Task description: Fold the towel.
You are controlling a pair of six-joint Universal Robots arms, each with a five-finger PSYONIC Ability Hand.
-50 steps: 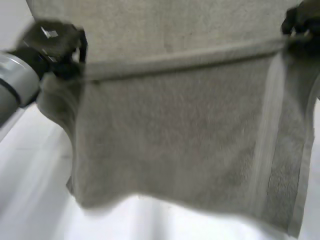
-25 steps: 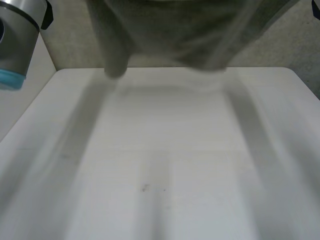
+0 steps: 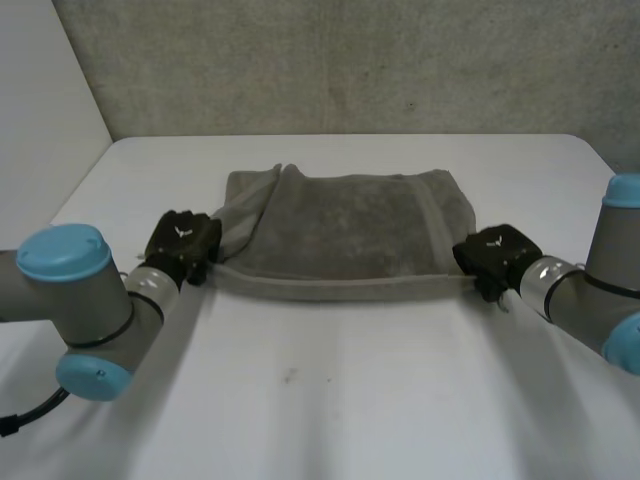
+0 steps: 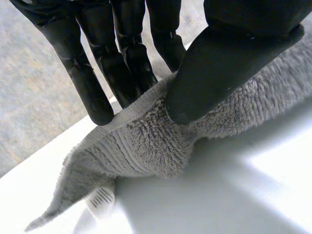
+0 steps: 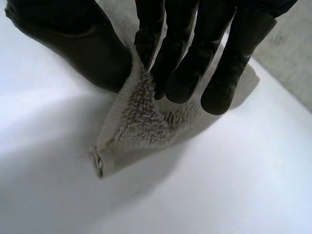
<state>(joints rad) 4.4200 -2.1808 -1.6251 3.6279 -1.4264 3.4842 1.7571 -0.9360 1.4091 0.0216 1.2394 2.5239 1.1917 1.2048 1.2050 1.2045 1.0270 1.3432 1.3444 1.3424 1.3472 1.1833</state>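
Observation:
A grey towel (image 3: 345, 235) lies on the white table (image 3: 330, 400), its near edge stretched straight between my two hands and its far left part rumpled. My left hand (image 3: 183, 240) pinches the near left corner; in the left wrist view the thumb (image 4: 219, 68) presses the towel (image 4: 146, 141) against the fingers (image 4: 92, 87). My right hand (image 3: 495, 255) pinches the near right corner. In the right wrist view that corner of the towel (image 5: 141, 122) sits between thumb (image 5: 73, 44) and fingers (image 5: 190, 68), just above the table.
A grey wall (image 3: 350, 60) rises behind the table's far edge. Bare white table surface stretches in front of the towel toward me and to both sides.
A second ago the towel hung in the air between my raised hands, close to the camera. It has swung away and down and now lies on the table, both hands low at its near corners.

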